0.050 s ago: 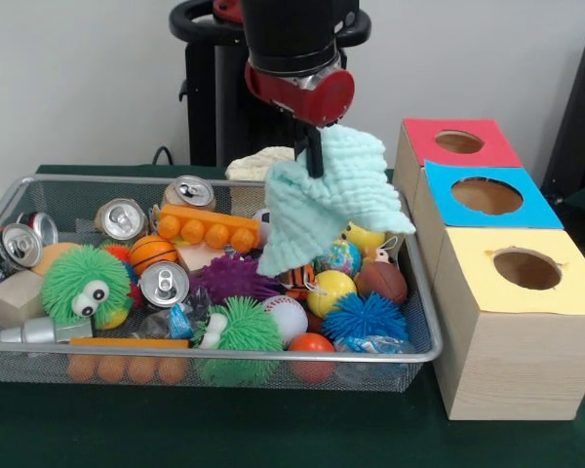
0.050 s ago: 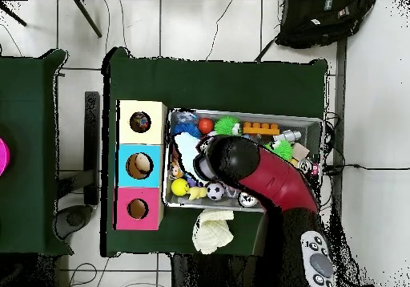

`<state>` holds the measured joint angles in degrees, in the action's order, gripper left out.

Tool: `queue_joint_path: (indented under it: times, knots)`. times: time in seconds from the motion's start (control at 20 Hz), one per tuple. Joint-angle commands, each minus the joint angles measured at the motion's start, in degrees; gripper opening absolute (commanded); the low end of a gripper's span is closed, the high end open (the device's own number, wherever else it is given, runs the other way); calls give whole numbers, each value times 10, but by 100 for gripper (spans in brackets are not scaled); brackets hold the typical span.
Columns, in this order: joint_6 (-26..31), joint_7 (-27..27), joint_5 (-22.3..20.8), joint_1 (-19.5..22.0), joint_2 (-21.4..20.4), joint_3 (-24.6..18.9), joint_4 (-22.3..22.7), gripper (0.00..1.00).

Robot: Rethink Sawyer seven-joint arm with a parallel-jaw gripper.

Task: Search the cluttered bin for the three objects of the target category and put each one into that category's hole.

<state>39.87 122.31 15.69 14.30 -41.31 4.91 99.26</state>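
- Gripper (image 1: 315,156) clenched on a pale green cloth (image 1: 327,200), lifted above the wire bin (image 1: 214,356).
- Cloth hangs bunched, splayed out.
- Box holes lie approx 3 o'clock of gripper in front view: red (image 1: 459,141), blue (image 1: 487,196), yellow (image 1: 526,268).
- Second cloth (image 1: 258,163) behind bin.

Textured mint cloth (image 1: 327,195), wire-mesh metal bin (image 1: 39,363), matt wooden boxes (image 1: 512,366).

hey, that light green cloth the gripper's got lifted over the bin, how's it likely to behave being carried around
The light green waffle-textured cloth is probably floppy: it hangs in drooping folds from the gripper, pinched at one spot. It looks light, draping freely above the wire mesh bin. Its trailing lower corner could snag on the toys below, or bunch at a box hole.
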Motion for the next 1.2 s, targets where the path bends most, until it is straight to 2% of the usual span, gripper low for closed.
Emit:
queue_joint_path:
  times: [0.05,0.35,0.6,0.65,0.85,0.95,1.2]
  knots:
    - [-80,117,35,3,43,-27,79,0]
    - [-194,105,33,20,73,-47,120,0]
    - [-251,96,23,38,81,-60,146,0]
    - [-285,103,23,42,80,-65,161,100]
    - [-325,111,17,54,83,-75,184,100]
    - [-306,107,25,51,90,-79,187,100]
    - [-324,119,31,39,97,-74,197,100]
